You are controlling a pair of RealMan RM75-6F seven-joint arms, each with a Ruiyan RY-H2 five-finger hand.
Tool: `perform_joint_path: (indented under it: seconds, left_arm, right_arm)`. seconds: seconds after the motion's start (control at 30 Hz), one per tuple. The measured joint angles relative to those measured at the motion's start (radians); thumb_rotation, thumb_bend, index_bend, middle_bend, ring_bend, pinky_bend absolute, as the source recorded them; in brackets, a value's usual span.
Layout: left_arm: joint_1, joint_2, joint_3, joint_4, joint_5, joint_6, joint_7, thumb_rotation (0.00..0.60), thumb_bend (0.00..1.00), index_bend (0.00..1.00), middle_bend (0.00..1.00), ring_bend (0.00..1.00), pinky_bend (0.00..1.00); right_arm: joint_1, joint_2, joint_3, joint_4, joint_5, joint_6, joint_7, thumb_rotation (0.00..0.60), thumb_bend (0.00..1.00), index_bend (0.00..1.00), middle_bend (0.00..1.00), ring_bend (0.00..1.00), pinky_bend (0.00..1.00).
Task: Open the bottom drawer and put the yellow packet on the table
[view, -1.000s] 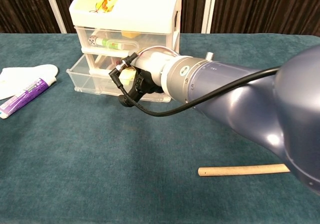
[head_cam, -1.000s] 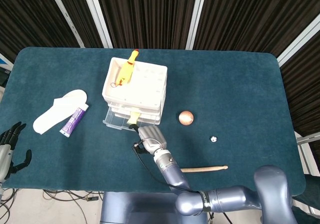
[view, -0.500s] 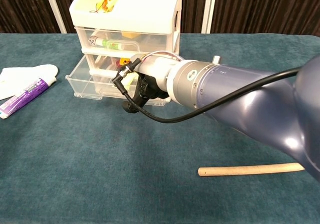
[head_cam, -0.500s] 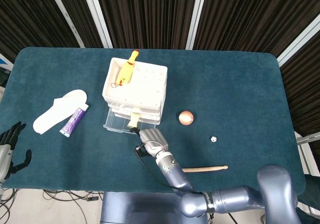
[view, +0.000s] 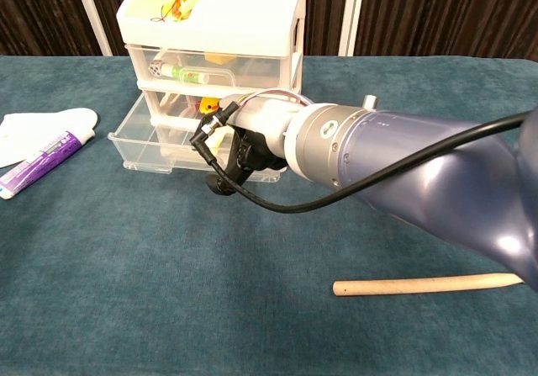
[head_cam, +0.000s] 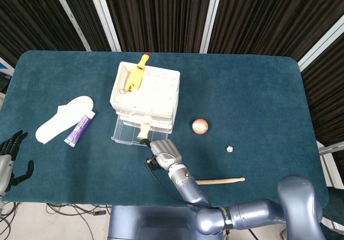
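Bottom drawer (view: 160, 145) now farther out at centre-left, right hand (head_cam: 163, 150) apparently gripping its front; packet retrieval next

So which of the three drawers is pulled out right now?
The bottom drawer: its clear tray juts forward onto the table in front of the right hand, while the middle drawer and top drawer sit flush in the white cabinet.

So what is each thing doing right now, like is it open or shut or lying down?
bottom drawer: pulled out
upper drawers: pushed in
yellow packet: lying in the bottom drawer
right hand: at the drawer front, grip hidden
left hand: holding nothing, fingers apart
tube: lying flat
wooden stick: lying flat
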Motion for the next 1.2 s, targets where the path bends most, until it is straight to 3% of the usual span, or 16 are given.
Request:
perform_joint_path:
  seconds: [0.77, 1.0, 1.2]
  left_arm:
    - [0.0, 0.001, -0.002, -0.001, -0.006, -0.001, 0.002, 0.6, 0.51, 0.02, 0.0, 0.0, 0.0]
    - [-0.001, 0.002, -0.002, -0.003, -0.009, -0.004, 0.004, 0.6, 0.51, 0.02, 0.0, 0.0, 0.0]
    - [-0.001, 0.003, -0.001, -0.004, -0.008, -0.005, 0.003, 0.6, 0.51, 0.02, 0.0, 0.0, 0.0]
  right_arm:
    - [0.008, 0.014, -0.018, -0.032, -0.001, 0.016, 0.013, 0.6, 0.53, 0.25, 1.0, 1.0, 1.0]
    - [0.002, 0.027, -0.007, -0.042, -0.004, 0.014, 0.036, 0.6, 0.53, 0.16, 1.0, 1.0, 1.0]
    - [-0.026, 0.051, 0.03, -0.073, -0.02, -0.019, 0.137, 0.6, 0.46, 0.16, 1.0, 1.0, 1.0]
